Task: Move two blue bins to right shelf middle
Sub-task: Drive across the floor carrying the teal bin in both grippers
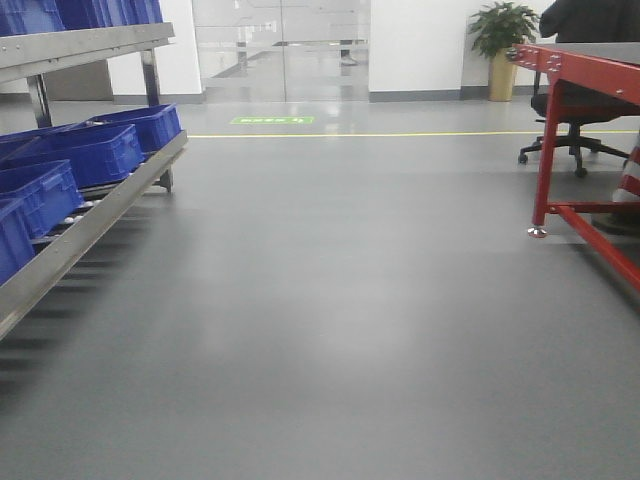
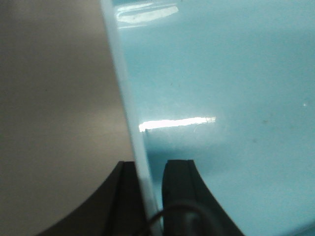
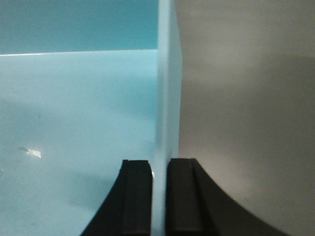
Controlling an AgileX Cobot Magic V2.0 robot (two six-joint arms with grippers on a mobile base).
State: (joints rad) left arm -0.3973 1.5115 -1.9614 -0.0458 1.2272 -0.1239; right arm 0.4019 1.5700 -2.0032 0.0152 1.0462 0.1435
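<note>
The room ahead of you is a wide, glossy gray floor (image 1: 330, 300) running to glass doors (image 1: 280, 50) at the far end, with a yellow line (image 1: 420, 133) and a green floor mark (image 1: 272, 120) just before them. On your left stands a metal shelf (image 1: 100, 210), its lower level sloping and carrying a row of blue bins (image 1: 95, 155) side by side. More blue containers (image 1: 80, 12) sit on the level above. On the right you have a red table (image 1: 590, 65), a black office chair (image 1: 570, 120) tucked behind its leg, and a potted plant (image 1: 503, 40) against the far wall.

Neither arm shows in the front view, so look to the wrist cameras. Your left claw (image 2: 147, 167) is closed down on the thin upright wall (image 2: 124, 98) of a blue bin (image 2: 221, 73). One black finger (image 2: 179, 187) sits inside the bin and the other outside, both pressed against the wall. The bin's smooth inside fills the right of that view, with a bright glare streak on it.

Your right claw (image 3: 160, 167) is clamped the same way on a thin blue wall (image 3: 167, 73), this time with the bin's inside on the left and gray floor on the right. You cannot tell from these views whether both claws hold the same bin, or where it sits relative to the shelf.
</note>
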